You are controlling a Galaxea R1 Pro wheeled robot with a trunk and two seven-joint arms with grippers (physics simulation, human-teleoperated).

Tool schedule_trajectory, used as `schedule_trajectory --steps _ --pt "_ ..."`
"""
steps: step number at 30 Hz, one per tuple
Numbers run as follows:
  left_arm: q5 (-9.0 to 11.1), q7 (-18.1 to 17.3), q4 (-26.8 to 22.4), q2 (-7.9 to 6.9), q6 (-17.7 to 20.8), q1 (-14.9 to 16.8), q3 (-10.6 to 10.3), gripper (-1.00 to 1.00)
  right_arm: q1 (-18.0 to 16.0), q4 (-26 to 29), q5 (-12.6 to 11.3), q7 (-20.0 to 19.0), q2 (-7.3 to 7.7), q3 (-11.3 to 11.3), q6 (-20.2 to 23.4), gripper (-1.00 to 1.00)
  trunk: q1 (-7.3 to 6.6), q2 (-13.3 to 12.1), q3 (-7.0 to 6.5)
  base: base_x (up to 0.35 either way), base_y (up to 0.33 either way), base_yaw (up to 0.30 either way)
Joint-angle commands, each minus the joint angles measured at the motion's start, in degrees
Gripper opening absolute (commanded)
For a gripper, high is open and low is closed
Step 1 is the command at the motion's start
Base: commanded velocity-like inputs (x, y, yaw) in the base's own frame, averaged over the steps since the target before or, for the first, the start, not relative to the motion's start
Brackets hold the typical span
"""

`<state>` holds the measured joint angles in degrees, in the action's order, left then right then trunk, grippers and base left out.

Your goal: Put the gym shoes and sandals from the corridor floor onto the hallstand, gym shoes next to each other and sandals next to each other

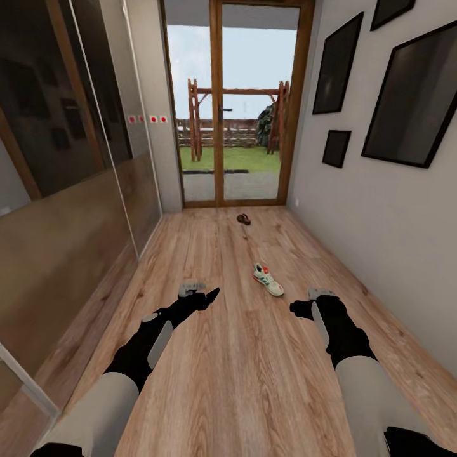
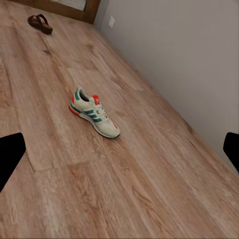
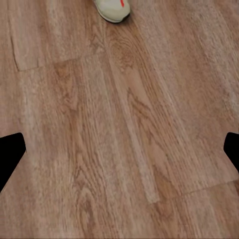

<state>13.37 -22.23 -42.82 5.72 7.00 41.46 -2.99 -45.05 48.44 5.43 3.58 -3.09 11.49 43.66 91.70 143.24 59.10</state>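
Note:
One cream gym shoe (image 1: 268, 280) with green stripes and a red heel tab lies on its sole on the corridor floor (image 1: 235, 355), just ahead of and between my two arms. From the left wrist it appears as the gym shoe (image 2: 94, 113); from the right wrist only its toe (image 3: 113, 9) shows. A dark brown sandal (image 1: 244, 219) lies farther down the corridor near the glass door, also seen as the sandal (image 2: 40, 23). My left gripper (image 1: 202, 294) and right gripper (image 1: 309, 304) hover over the floor short of the shoe, both open and empty. The hallstand is out of view.
A mirrored sliding wardrobe (image 1: 70, 190) runs along the left side. The right wall (image 1: 381, 216) carries several dark picture frames. A wood-framed glass door (image 1: 231, 108) closes the far end. Bare plank floor stretches between the arms and the shoe.

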Motion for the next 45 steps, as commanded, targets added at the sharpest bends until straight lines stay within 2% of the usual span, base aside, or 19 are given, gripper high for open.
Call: schedule_trajectory --steps 1,16,32,45 --pt "0.6 -0.1 -0.1 -0.01 0.6 0.0 0.0 1.0 0.0 0.1 0.5 -0.2 -0.07 0.2 0.3 1.0 0.02 0.0 0.06 0.346 0.086 0.0" --pt "0.6 -0.2 -0.1 -0.01 0.6 0.0 0.0 1.0 0.0 0.1 0.5 -0.2 -0.07 0.2 0.3 1.0 0.02 0.0 0.06 0.346 0.08 0.0" --pt "0.6 -0.2 -0.1 -0.01 0.6 0.0 0.0 1.0 0.0 0.1 0.5 -0.2 -0.07 0.2 0.3 1.0 0.02 0.0 0.54 0.346 0.005 0.091" --pt "0.6 -0.1 -0.1 -0.01 0.6 0.0 0.0 1.0 0.0 -0.1 0.7 -0.1 0.06 0.2 0.2 1.0 0.02 0.0 0.58 0.346 0.0 0.008"
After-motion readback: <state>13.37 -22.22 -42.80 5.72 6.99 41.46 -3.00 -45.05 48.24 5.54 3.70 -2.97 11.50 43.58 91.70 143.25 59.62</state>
